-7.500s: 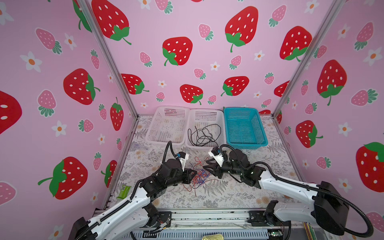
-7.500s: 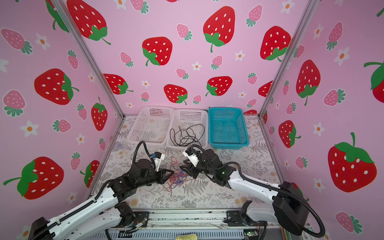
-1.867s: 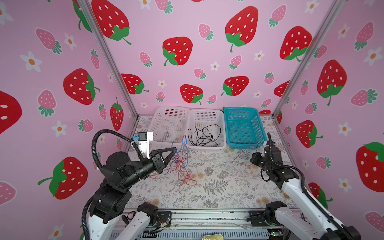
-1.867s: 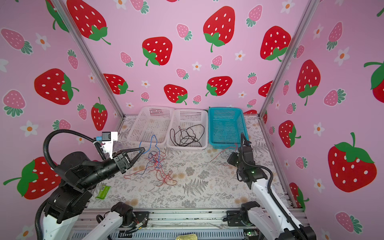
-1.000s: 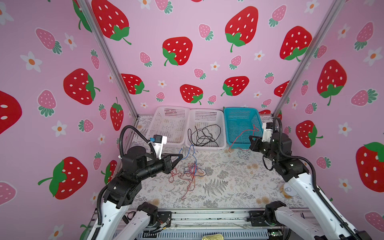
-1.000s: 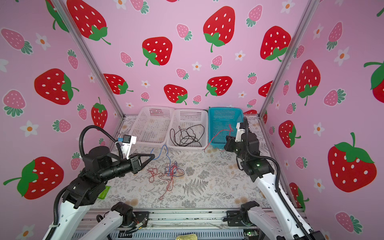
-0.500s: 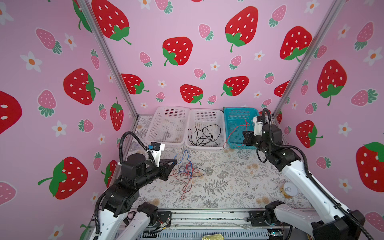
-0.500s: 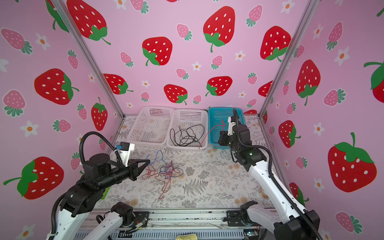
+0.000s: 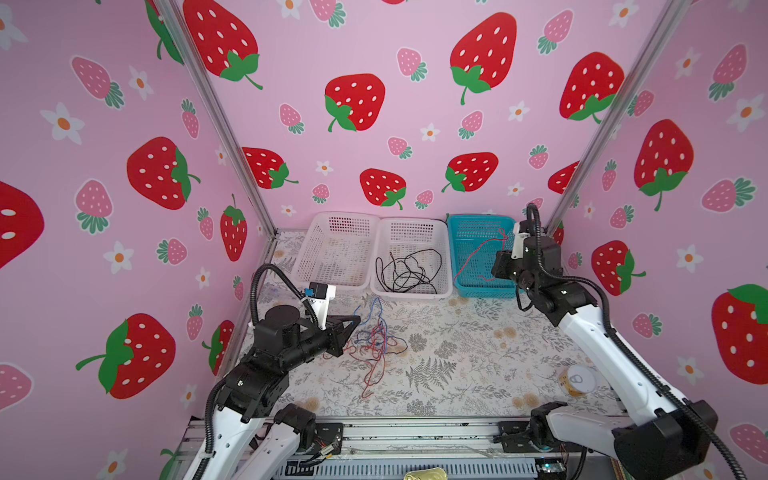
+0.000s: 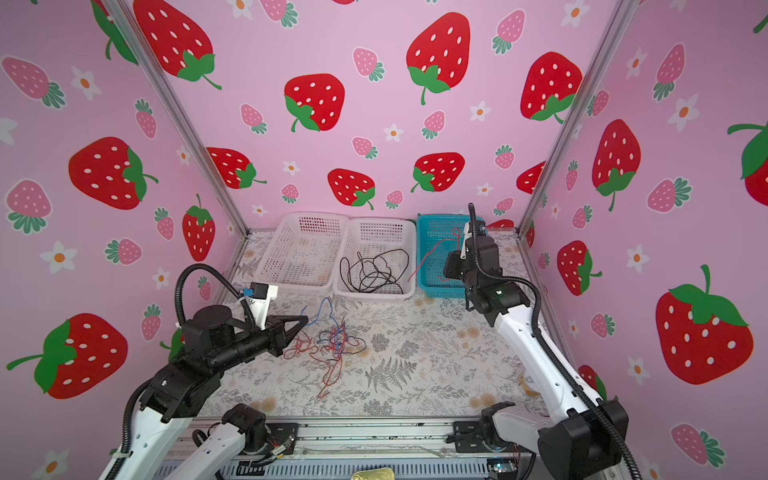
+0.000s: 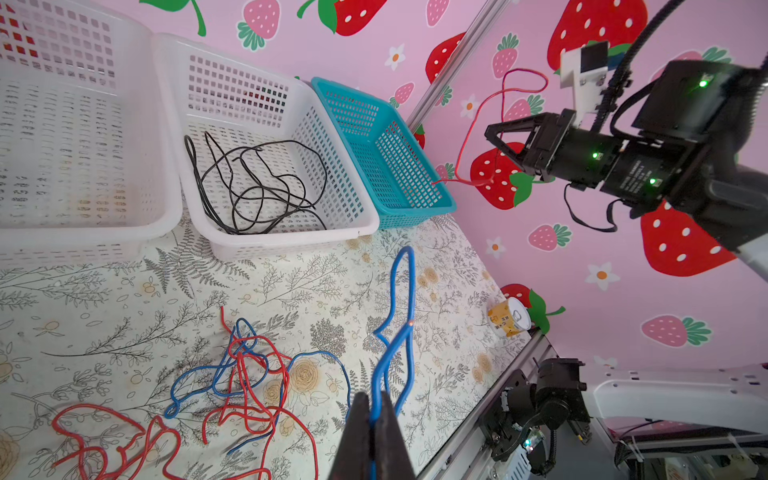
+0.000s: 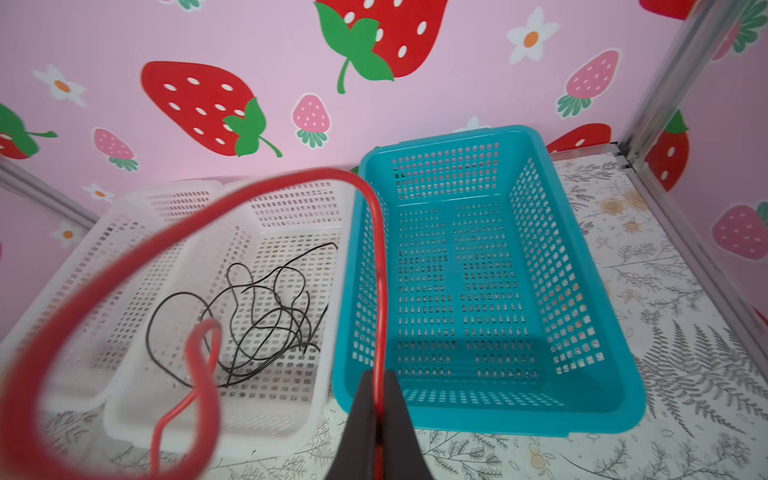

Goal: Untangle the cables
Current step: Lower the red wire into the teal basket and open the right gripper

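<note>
Pink strawberry walls are enclosing a floral tabletop (image 9: pixel 478 353), where the cables (image 9: pixel 374 347) are lying in a red-and-blue tangle left of centre. The left gripper (image 11: pixel 375 405) is pinching one blue cable (image 11: pixel 399 332) of that tangle, jaws closed on it. The right gripper (image 12: pixel 377 388), jaws clamped, is holding a red cable (image 12: pixel 376 270) in the air by the teal basket (image 12: pixel 582 419), while black cables (image 9: pixel 409 270) are sitting in the middle white basket (image 9: pixel 411 293).

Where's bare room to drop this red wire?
Teal basket and left white basket are empty. Bare mat lies between the tangle and the can. Crowded: middle white basket with black wires, and beside the left claw.
</note>
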`<control>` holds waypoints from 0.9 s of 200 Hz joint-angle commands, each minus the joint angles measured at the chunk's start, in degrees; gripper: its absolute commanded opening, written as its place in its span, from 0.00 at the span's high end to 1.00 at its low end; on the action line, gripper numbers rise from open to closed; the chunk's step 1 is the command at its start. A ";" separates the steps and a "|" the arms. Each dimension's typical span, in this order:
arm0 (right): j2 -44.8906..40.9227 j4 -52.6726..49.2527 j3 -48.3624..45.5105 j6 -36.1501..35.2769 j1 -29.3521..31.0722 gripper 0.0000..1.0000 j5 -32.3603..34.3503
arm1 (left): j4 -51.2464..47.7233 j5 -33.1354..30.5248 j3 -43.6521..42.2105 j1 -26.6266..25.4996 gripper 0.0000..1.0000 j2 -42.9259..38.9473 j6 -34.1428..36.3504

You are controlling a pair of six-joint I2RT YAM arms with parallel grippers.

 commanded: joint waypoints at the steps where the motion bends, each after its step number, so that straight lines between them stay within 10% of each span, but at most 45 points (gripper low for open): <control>1: 2.37 -0.26 2.48 1.41 -2.74 1.00 1.66 | 3.26 0.58 -1.35 -0.56 1.00 -0.49 -0.44; 87: 19.67 0.00 9.76 4.41 -10.58 1.00 3.39 | 5.61 0.40 -3.62 -2.13 1.00 -0.37 -0.84; 180: 19.05 -0.39 10.54 2.89 -10.35 0.64 -0.75 | 6.76 0.99 -3.81 -3.14 1.00 0.63 -2.06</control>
